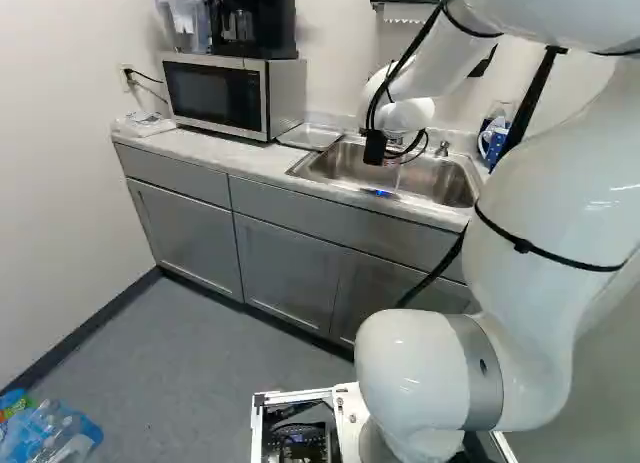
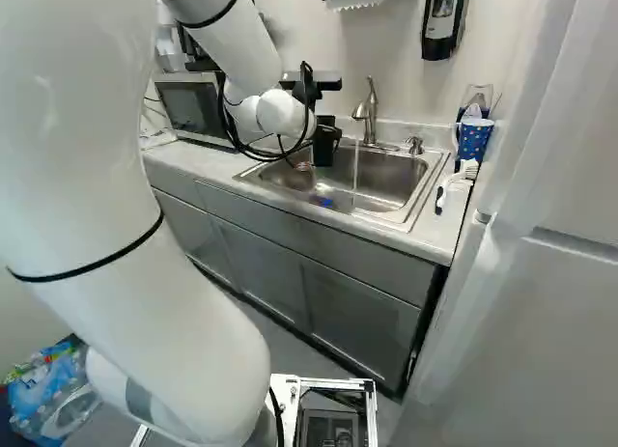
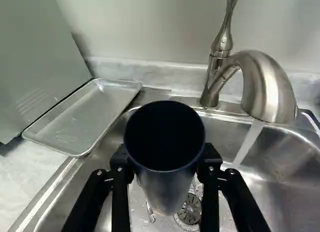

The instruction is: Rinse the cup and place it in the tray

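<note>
While cup (image 3: 165, 137) partly hides drain (image 3: 191, 210), jaws (image 2: 325, 144) grip cup; tray (image 3: 82, 119), ten o'clock from cup, hidden in right base view.

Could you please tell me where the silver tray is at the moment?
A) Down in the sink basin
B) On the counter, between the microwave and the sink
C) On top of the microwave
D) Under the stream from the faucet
B: the wrist view shows the tray lying on the counter, with the microwave on one side and the sink on the other.
</note>
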### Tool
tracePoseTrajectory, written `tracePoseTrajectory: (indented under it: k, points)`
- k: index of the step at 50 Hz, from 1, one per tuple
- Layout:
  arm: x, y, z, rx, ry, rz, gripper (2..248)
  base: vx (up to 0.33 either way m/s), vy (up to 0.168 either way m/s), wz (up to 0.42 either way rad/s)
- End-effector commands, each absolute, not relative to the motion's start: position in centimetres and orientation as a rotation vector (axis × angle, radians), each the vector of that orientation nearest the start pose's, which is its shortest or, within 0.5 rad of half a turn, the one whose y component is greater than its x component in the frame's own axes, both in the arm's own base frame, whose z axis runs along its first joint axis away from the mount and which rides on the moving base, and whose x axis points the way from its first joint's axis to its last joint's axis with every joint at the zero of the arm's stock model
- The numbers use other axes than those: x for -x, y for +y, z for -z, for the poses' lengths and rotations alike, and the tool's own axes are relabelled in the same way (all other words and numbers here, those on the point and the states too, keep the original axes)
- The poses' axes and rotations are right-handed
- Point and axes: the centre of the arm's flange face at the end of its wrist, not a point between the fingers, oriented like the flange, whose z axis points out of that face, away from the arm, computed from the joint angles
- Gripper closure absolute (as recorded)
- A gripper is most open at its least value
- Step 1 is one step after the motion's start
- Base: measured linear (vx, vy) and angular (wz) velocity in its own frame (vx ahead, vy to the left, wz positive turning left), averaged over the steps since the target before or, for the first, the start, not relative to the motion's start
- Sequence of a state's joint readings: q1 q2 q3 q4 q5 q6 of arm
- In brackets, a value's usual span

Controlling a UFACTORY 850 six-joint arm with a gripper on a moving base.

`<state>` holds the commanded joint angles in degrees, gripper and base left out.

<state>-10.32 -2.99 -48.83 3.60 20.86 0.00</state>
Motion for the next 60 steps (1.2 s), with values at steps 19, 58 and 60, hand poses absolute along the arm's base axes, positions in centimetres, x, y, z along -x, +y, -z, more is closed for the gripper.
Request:
tracePoseTrajectory:
  k: [19, 58, 60]
  points:
    - [-51.0, -9.6, -51.3, 2.656, 0.371, 1.797, 124, 0.0, 0.0, 0.0]
    - [-51.7, -9.8, -47.3, 2.694, 0.401, 1.732, 124, 0.0, 0.0, 0.0]
    - [-51.7, -9.8, -47.3, 2.694, 0.401, 1.732, 124, 0.0, 0.0, 0.0]
